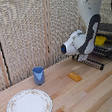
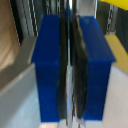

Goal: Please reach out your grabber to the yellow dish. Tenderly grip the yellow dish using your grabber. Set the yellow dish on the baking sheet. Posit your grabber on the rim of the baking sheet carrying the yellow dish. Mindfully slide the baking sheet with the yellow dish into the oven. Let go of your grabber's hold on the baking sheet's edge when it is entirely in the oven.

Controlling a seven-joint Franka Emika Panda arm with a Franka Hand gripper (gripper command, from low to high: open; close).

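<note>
The yellow dish (image 1: 100, 40) sits on the baking sheet (image 1: 103, 54), which sticks out of the oven (image 1: 109, 29) at the exterior view's right. My gripper (image 1: 84, 57) is at the sheet's outer rim, below the white wrist. In the wrist view the two blue fingertips (image 2: 50, 65) are pressed together around a thin metal edge of the baking sheet (image 2: 71, 30). My gripper (image 2: 71, 70) is shut on that rim. A strip of the yellow dish (image 2: 118, 3) shows beyond the fingers.
An orange-yellow block (image 1: 75, 76) lies on the wooden table (image 1: 92, 95) just in front of the sheet. A blue cup (image 1: 39, 74) and a large white plate (image 1: 29, 106) stand toward the exterior view's left. A woven screen (image 1: 23, 31) backs the table.
</note>
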